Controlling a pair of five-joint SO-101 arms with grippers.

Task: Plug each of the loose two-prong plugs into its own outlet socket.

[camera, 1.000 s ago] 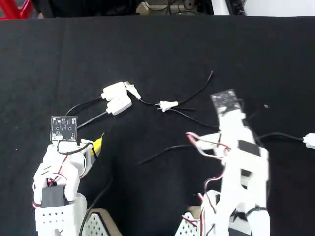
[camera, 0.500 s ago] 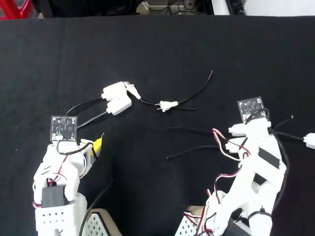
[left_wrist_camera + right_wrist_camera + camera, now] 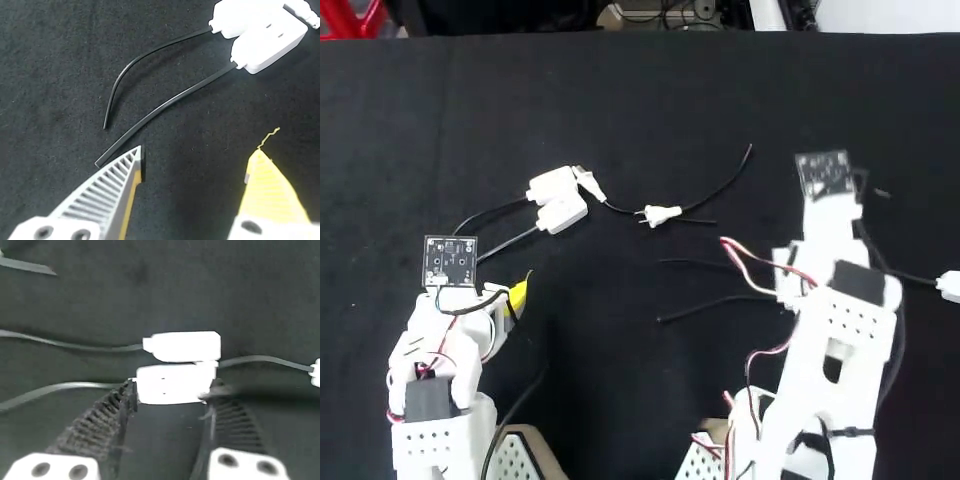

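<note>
Plugs are the smallest pieces, so first the black table carrying them; the right arm rises from the near edge toward the right corner; the right claw is about half open and grips nothing, a judgement I lean on the high view for, since there that arm is well apart from the sockets; the left arm sits at the near left corner, the left claw gaping and empty over bare cloth; two white sockets lie touching each other, left of the table's middle; one plug lies at the farther socket's mouth, seated or not I cannot tell; the other lies near the middle; thin cords trail beside the right arm. Likely trouble: the sockets look light and unfixed, so a push could slide them away rather than seat the prongs; closing on one socket could nudge its neighbour; an arm sweeping low could snag a cord and drag a plug off.
</note>
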